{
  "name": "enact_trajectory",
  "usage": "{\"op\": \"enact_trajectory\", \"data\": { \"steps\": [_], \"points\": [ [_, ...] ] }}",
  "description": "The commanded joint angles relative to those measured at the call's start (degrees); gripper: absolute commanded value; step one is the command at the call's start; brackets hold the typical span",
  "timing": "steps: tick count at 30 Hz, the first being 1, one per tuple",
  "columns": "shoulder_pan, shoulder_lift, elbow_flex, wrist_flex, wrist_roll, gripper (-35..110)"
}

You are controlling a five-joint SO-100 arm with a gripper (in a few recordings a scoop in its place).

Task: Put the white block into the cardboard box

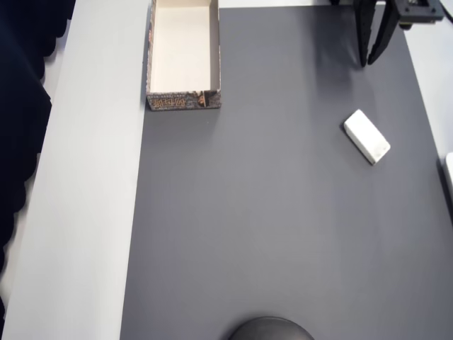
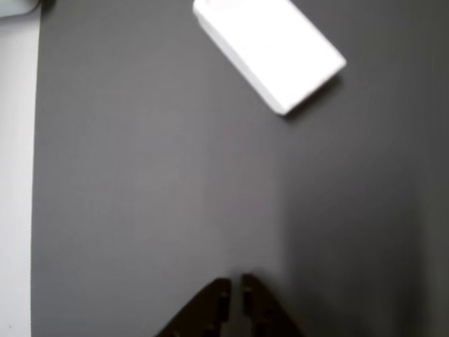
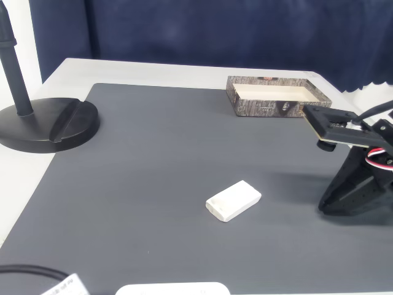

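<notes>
The white block (image 1: pixel 367 136) lies flat and askew on the dark grey mat, right of centre in the overhead view. It shows in the fixed view (image 3: pixel 233 200) and near the top of the wrist view (image 2: pixel 270 50). The cardboard box (image 1: pixel 182 101) stands open-topped at the mat's far left corner, cream inside, with patterned brown walls (image 3: pixel 264 106). My gripper (image 1: pixel 368 62) hovers at the mat's top right, a short way from the block, pointing toward it. The jaws are shut with nothing between them (image 2: pixel 235 286). In the fixed view the gripper (image 3: pixel 325 206) sits low at the right.
A black round stand base (image 3: pixel 49 123) sits at the mat's edge (image 1: pixel 271 329). A flat white thing with a rounded corner (image 3: pixel 172 289) lies just off the mat (image 1: pixel 449 173). Pale table surrounds the mat (image 1: pixel 85 177); a dark blue curtain (image 3: pixel 202 31) hangs behind.
</notes>
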Motion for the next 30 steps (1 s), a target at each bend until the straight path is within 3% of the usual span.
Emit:
{"op": "enact_trajectory", "data": {
  "steps": [1,30],
  "points": [
    [-0.4,2.0,1.1,0.4,-0.5,-2],
    [-2.6,2.0,1.1,0.4,-1.8,-2]
  ]
}}
